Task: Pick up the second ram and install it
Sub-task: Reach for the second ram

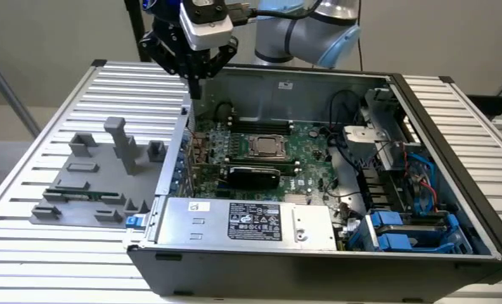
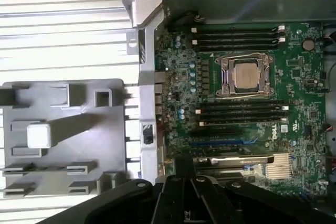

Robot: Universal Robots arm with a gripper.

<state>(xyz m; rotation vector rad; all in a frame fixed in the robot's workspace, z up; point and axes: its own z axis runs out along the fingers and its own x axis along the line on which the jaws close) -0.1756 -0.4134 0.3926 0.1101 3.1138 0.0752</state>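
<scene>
Ribbed white tabletop [image 1: 31,253] carries the grey fixture [image 1: 82,168] where the second ram [image 1: 82,193] stands, not yet picked up or installed, while the gripper [image 1: 198,81], seemingly closed and empty, hovers over the open computer case [image 1: 234,278].

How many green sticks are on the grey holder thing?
1. The second ram stands on edge in the grey fixture, on the exterior view's left of the case. Others may be hidden.
</scene>
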